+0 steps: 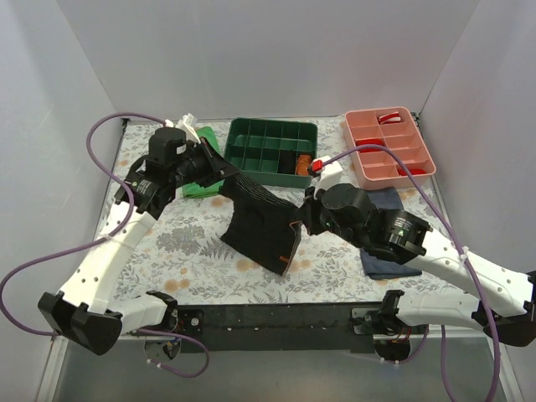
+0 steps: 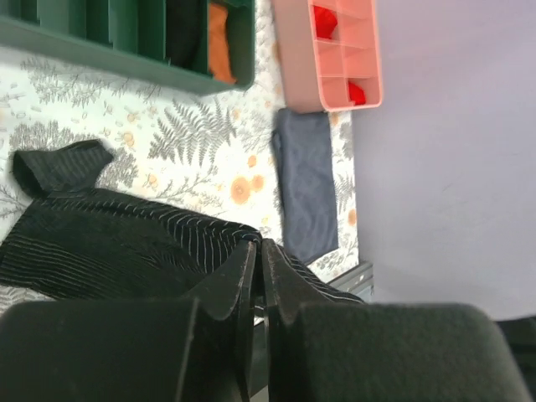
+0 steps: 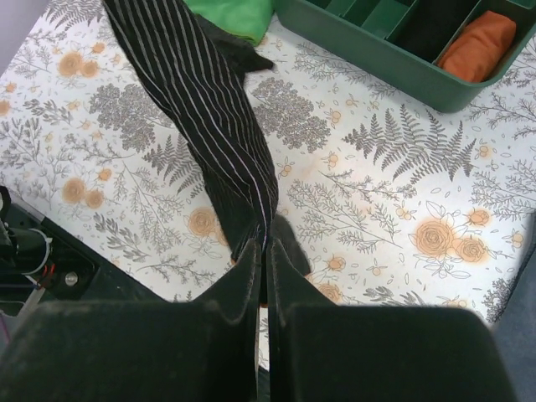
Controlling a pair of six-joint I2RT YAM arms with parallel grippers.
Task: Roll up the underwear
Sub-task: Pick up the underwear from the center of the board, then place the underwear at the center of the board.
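Observation:
The underwear (image 1: 261, 224), black with pale pinstripes, hangs stretched in the air between both grippers above the floral table. My left gripper (image 1: 224, 177) is shut on its upper left corner; in the left wrist view the fabric (image 2: 109, 243) is pinched at the fingertips of that gripper (image 2: 260, 244). My right gripper (image 1: 306, 211) is shut on its right edge; in the right wrist view the striped cloth (image 3: 209, 109) runs up from that gripper (image 3: 263, 244). A small orange tag (image 1: 285, 266) shows at the lower corner.
A green divided tray (image 1: 270, 151) with an orange roll (image 1: 303, 164) stands at the back. A pink tray (image 1: 389, 144) stands at the back right. A navy folded garment (image 1: 387, 260) lies under the right arm. A bright green cloth (image 1: 201, 167) lies behind the left gripper.

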